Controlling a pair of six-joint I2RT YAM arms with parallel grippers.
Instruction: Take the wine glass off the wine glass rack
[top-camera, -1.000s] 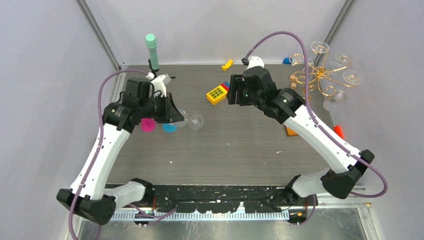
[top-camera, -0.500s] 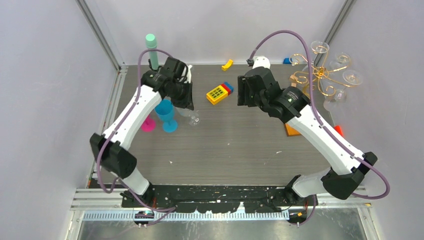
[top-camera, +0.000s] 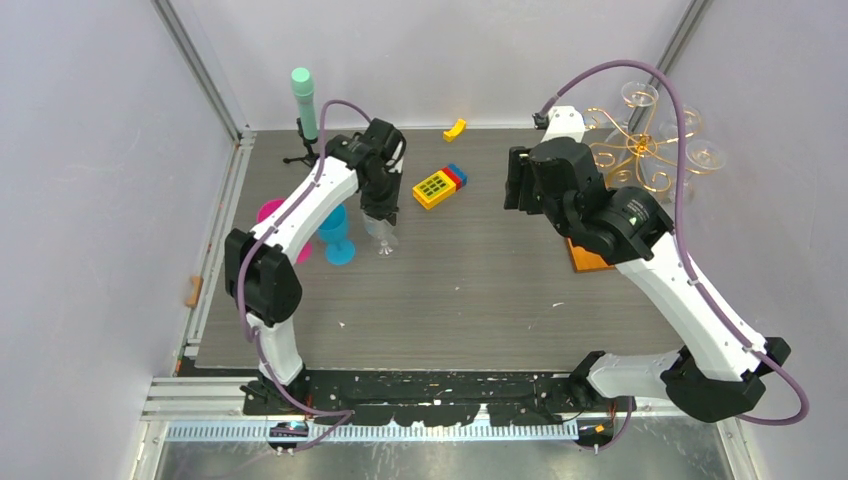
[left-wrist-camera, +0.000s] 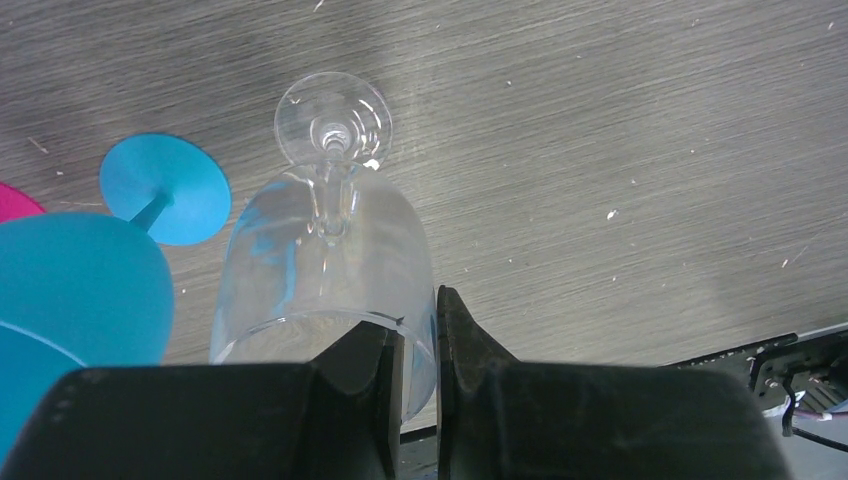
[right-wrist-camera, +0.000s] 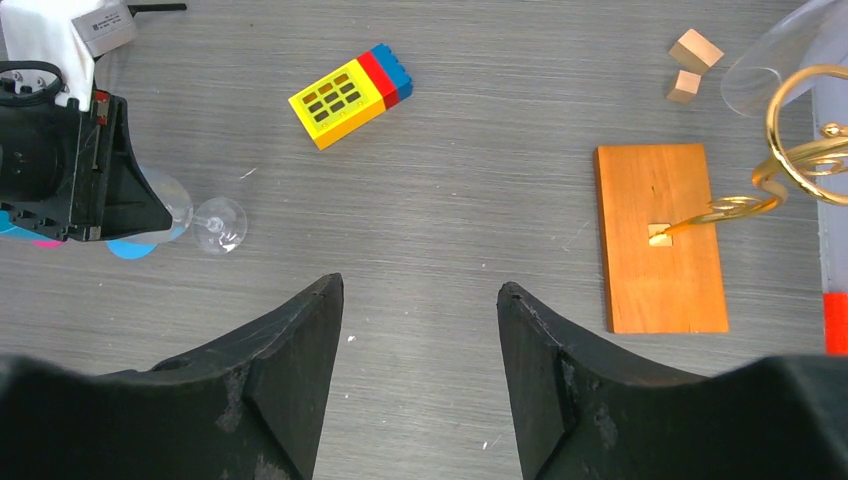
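I see the wine glass (top-camera: 384, 236) on the worktop (top-camera: 470, 290), just right of a goblet (top-camera: 336, 235); the wine glass rack (top-camera: 634, 152) stands far right.

- wine glass (left-wrist-camera: 325, 250): clear, stemmed, upright with its foot down, off the rack (top-camera: 640, 155), just left of the yellow block (top-camera: 435, 188); rim pinched in the left gripper (left-wrist-camera: 418, 315)
- rack: gold wire, spiral arms, upright on an orange-brown wooden base (right-wrist-camera: 660, 235), well right of the block; other clear glasses (top-camera: 705, 155) hang from it
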